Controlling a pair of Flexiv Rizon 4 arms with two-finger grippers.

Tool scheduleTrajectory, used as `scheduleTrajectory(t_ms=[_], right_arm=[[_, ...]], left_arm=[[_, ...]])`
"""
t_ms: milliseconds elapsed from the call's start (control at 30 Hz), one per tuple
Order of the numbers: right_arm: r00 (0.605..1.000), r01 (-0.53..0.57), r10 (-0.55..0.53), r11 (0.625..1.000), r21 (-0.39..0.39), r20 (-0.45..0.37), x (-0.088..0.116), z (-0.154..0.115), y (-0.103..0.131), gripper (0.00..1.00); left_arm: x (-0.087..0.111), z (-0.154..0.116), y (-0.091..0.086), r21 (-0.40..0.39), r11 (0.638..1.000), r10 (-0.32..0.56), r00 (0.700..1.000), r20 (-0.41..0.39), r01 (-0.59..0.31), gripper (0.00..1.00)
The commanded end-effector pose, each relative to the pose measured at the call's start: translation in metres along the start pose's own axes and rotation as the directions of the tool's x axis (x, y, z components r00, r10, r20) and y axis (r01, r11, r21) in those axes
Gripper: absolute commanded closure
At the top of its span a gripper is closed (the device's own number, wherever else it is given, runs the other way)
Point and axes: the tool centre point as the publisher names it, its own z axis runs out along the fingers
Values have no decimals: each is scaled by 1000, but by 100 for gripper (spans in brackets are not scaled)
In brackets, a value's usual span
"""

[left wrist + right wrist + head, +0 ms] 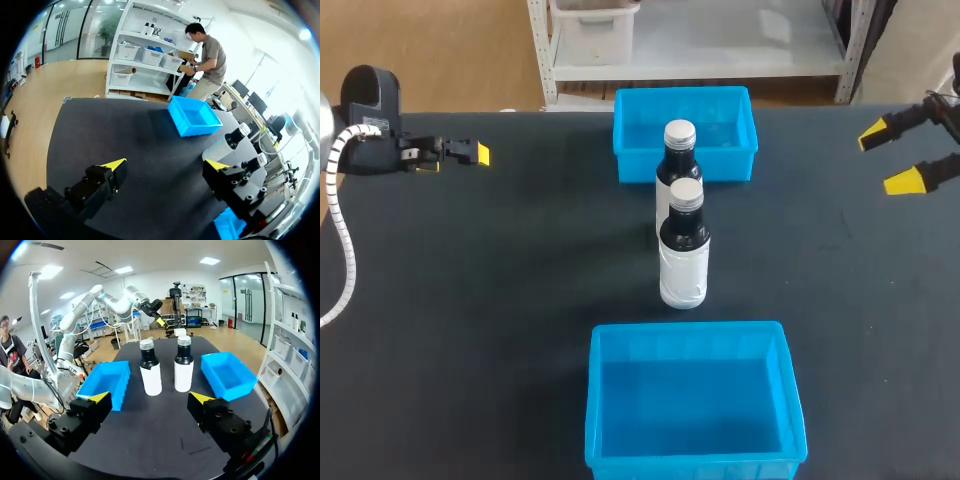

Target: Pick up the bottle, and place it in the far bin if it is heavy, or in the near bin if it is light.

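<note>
**Head view:** Two round bottles stand upright in the centre of the frame on my matte black table (470, 300), one behind the other. The far bottle (679, 150) is just in front of the far bin (632, 130), and the near bottle (683, 255) partly covers it. Each has a ribbed pale screw cap, a dark glossy shoulder and a white lower body. The far bin, a rectangular tub of smooth blue plastic with a thick rim, sits at upper centre. The near bin (596, 400), of the same make, sits at lower centre. My left gripper (454, 158) hangs at the upper left. My right gripper (890, 157) hangs at the upper right, its yellow wedge tips spread wide. Both are well apart from the bottles.

**Left wrist view:** The left gripper's blocky black fingers stand far apart, with only the dark table surface between them. The far bin lies ahead. Both bottles rise just beyond one finger, and a blue corner of the near bin shows beside that same finger.

**Right wrist view:** The right gripper's fingers are also wide apart and hold nothing. Ahead of them the two bottles stand side by side with a narrow gap between them, and a blue bin lies to either side. Beyond the bottles, my left arm (100, 295), white and jointed, arches above the table.
</note>
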Motion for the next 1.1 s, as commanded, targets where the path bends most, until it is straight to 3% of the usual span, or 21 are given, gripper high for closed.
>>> scheduleTrajectory(t_ms=[33,567,1100], right_arm=[[1000,0,-1,989,147,7,-1,6,18,0],[998,23,-6,972,233,-70,-12,45,29,0],[988,28,-5,988,151,-152,-21,85,35,0]], left_arm=[[0,0,0,0,1000,0,1000,0,0,0],[0,0,0,0,1000,0,1000,0,0,0],[0,0,0,0,1000,0,1000,0,0,0]])
